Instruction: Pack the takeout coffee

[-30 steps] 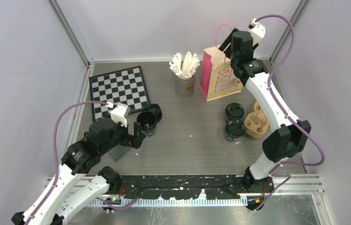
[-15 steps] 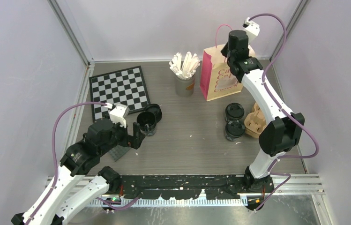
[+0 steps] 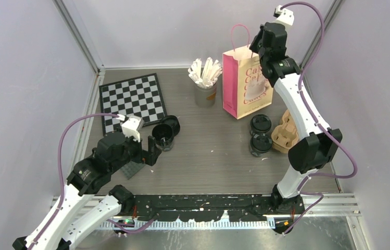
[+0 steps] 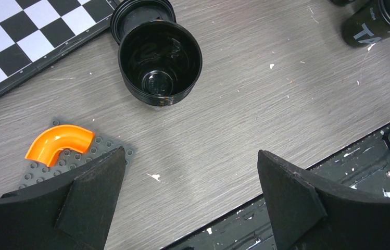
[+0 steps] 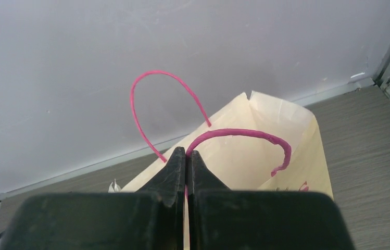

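Your right gripper (image 3: pixel 256 51) sits at the top rim of the pink paper bag (image 3: pixel 244 88), near the table's (image 3: pixel 208 156) far edge. Two lidded coffee cups (image 3: pixel 260 124) stand toward the right edge, just beside the brown carrier (image 3: pixel 285 133).

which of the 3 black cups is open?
The cup beside the checkerboard, facing the left gripper: its lid lies off beside it. The two cups by the pulp carrier are lidded.
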`<state>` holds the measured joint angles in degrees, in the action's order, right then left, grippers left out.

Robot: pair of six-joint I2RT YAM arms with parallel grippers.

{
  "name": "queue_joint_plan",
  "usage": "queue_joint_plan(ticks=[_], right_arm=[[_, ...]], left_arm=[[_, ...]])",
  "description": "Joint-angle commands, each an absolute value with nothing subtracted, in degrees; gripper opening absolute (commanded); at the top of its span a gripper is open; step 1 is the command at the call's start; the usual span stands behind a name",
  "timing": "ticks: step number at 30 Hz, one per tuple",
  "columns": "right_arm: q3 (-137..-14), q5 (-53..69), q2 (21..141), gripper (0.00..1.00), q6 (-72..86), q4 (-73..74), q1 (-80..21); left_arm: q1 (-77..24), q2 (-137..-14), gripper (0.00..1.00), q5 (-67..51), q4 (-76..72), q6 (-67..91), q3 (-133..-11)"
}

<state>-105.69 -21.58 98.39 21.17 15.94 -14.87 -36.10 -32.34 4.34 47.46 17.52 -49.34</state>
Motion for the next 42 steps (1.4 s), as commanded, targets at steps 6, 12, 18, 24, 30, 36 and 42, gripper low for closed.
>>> queue_joint_plan(ticks=[6, 12, 18, 24, 30, 36, 42], right_arm=[[-110.2, -19.2, 93.0, 0.00, 15.7, 15.0, -14.6], [-114.4, -11.9, 90.8, 0.00, 16.7, 19.3, -14.6], [-119.6, -6.3, 90.0, 0.00, 15.4, 21.4, -14.6], [-121.3, 2.3, 88.6, 0.00, 19.8, 22.9, -14.7], [-117.3, 6.8, 82.6, 0.00, 24.5, 25.3, -15.2], [-107.3, 12.6, 74.8, 0.00, 29.2, 24.7, -16.9], [-101.5, 20.3, 68.9, 0.01, 29.6, 26.4, -18.0]], left_arm=[[-36.1, -31.0, 1.00, 4.0, 46.0, 17.1, -49.2], [-36.1, -31.6, 1.00, 4.8, 46.5, 17.1, -49.4], [-36.0, -31.8, 1.00, 6.8, 47.0, 17.4, -49.7], [-36.0, -31.5, 1.00, 9.6, 47.5, 17.8, -50.0], [-36.1, -32.2, 1.00, 10.4, 47.6, 21.4, -52.4], [-36.0, -37.5, 0.99, 2.4, 43.3, 27.5, -62.5], [-36.1, -48.8, 0.96, 0.8, 42.0, 30.1, -78.3]])
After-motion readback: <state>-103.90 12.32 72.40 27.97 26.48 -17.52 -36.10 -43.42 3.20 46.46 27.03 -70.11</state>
